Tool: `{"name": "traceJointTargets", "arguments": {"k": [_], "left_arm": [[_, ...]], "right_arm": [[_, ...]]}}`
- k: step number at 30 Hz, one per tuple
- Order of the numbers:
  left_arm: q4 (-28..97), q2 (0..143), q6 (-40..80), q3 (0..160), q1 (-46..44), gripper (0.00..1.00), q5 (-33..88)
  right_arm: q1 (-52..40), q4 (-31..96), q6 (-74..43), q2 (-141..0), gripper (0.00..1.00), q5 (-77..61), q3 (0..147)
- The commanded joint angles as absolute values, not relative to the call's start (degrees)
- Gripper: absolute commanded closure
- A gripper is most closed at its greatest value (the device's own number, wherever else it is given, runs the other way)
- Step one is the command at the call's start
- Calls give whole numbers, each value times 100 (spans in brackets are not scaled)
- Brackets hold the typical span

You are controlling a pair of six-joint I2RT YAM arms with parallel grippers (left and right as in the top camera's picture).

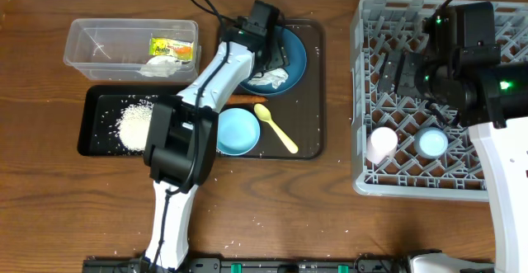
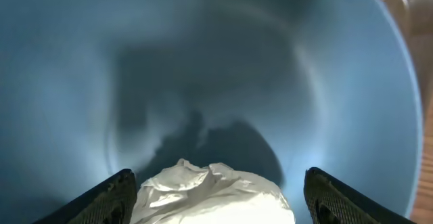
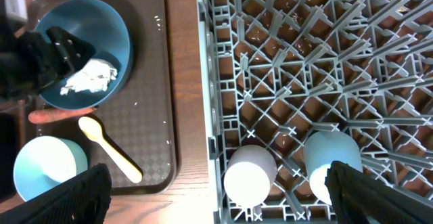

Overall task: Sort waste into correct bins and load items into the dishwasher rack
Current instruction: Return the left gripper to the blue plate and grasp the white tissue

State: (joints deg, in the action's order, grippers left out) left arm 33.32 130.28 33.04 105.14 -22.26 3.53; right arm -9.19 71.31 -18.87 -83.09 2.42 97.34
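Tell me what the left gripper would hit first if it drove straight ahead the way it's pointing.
The left gripper would most likely meet the crumpled white tissue between its open fingers, then the dark blue plate beneath. Depth is unclear.

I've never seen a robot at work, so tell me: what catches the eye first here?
The big grey dishwasher rack on the right dominates, with a pink-white cup and a light blue cup sitting near its front edge. At centre, the left end effector hangs open over a dark blue plate, a crumpled white tissue between its fingers. A pile of white rice lies in the black tray at left.
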Motion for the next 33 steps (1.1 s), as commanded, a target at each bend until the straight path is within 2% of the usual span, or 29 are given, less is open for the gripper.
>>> {"name": "traceJointTargets", "arguments": {"k": [1,5,9,17,23,31,33], "left_arm": [[3323,13249,3354,10589,-2211,19,193],[3323,13281,3354,10567,-2222,20,193],[3310,13281,3352,10551,-2248,30,193],[3262,13284,3347,10453,-2292,39,189],[3221,13284,3347,10396,-2292,55,189],[3214,13286,3347,10392,-2292,92,191],[3214,13284,3347,10396,-2292,94,198]], "right_arm": [[-906,7140,-1791,-8329,1,325,9699],[-906,7142,-1791,-8329,1,325,9699],[-906,7144,-1791,-8329,1,325,9699],[-906,7205,-1750,-8329,1,325,9695],[-906,7227,-1706,-8329,1,325,9695],[-906,7225,-1706,-8329,1,327,9695],[-906,7225,-1706,-8329,1,327,9695]]}}
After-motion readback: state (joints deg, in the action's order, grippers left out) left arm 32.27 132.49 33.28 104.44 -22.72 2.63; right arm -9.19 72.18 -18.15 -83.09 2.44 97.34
